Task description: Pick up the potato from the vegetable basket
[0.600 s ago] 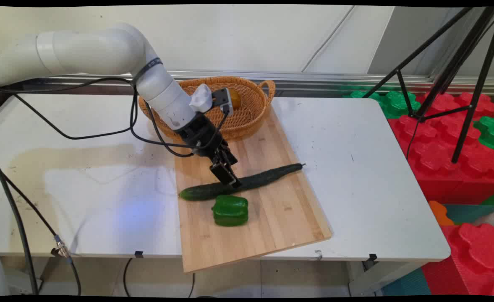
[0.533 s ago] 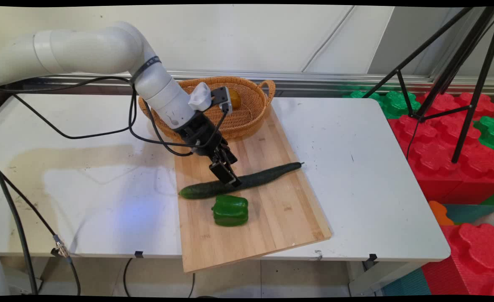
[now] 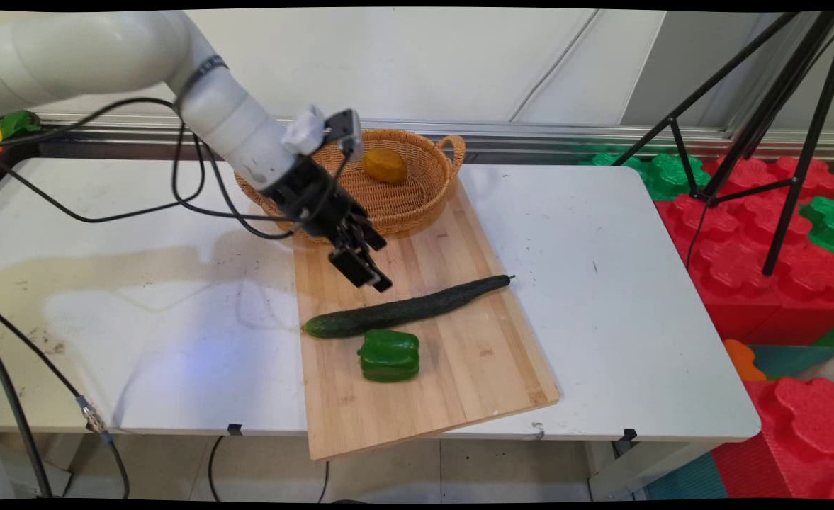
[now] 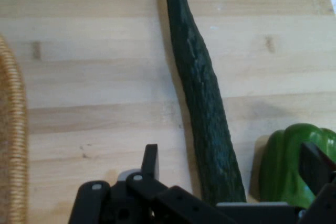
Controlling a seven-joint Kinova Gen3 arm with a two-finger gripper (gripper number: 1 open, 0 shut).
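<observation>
A long dark green cucumber [image 3: 406,309] lies slantwise on the wooden cutting board [image 3: 459,368]. My gripper [image 3: 368,278] hangs open just above and behind its middle, holding nothing. In the hand view the cucumber [image 4: 202,93] runs up the picture between the gripper [image 4: 231,156] fingers, with one finger [image 4: 150,158] to its left and the other at the right edge. A green bell pepper [image 3: 388,356] sits on the board in front of the cucumber, close to it. In the hand view the pepper [image 4: 286,163] shows at the lower right.
A wicker basket [image 3: 417,202] stands at the board's far end with a yellow-orange fruit [image 3: 385,165] inside; its rim [image 4: 13,145] edges the hand view's left. Black cables hang over the table's left half. A black tripod [image 3: 778,142] and red and green foam blocks [image 3: 757,241] stand to the right.
The gripper has risen off the cucumber and drawn back up and to the left towards the basket. The cucumber and the pepper stay where they were on the board.
</observation>
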